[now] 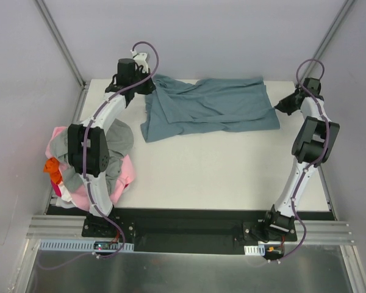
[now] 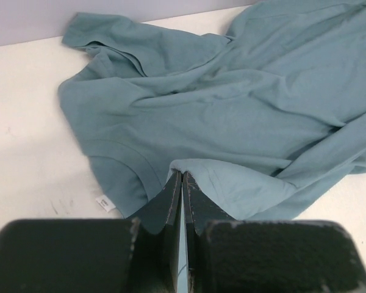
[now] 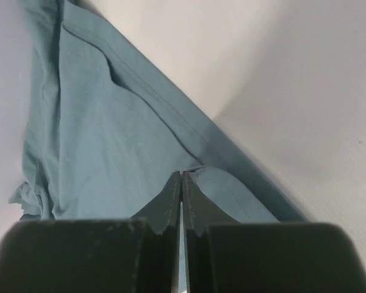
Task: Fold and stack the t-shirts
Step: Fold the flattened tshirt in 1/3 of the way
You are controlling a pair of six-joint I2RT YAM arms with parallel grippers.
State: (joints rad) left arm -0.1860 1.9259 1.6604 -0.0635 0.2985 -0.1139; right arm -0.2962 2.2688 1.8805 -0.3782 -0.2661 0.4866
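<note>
- The left gripper [image 1: 147,89] has its two black fingers [image 2: 171,195] pressed together on a fold of the blue-grey cotton t-shirt [image 1: 207,107]. A thin sliver of the cloth shows in the slit between them in the left wrist view.
- From that hand, the t-shirt [image 2: 232,122] spreads out ahead of the fingertips and off to their right in loose, rumpled folds. One sleeve is bunched at the far left.
- A small white label [image 2: 105,203] sticks out from the hem just to the left of the left gripper [image 2: 182,174], lying on the white table top [image 2: 24,152].
- The right gripper [image 1: 280,107] is likewise closed tight, its fingertips pinching the t-shirt's edge. A lip of cloth curls over just past the right gripper [image 3: 181,174].
- Seen from the right wrist, the t-shirt [image 3: 110,134] runs ahead and to the left of the fingers, its hemmed edge slanting away, and bare table top [image 3: 293,91] lies to the right.
- From above, the garment lies crumpled across the far half of the table top [image 1: 219,177], stretched between the two hands, one at each end.
- A heap of pink, grey, orange and white clothes [image 1: 121,174] sits well behind the left gripper, beside that arm's lower links at the table's left edge.
</note>
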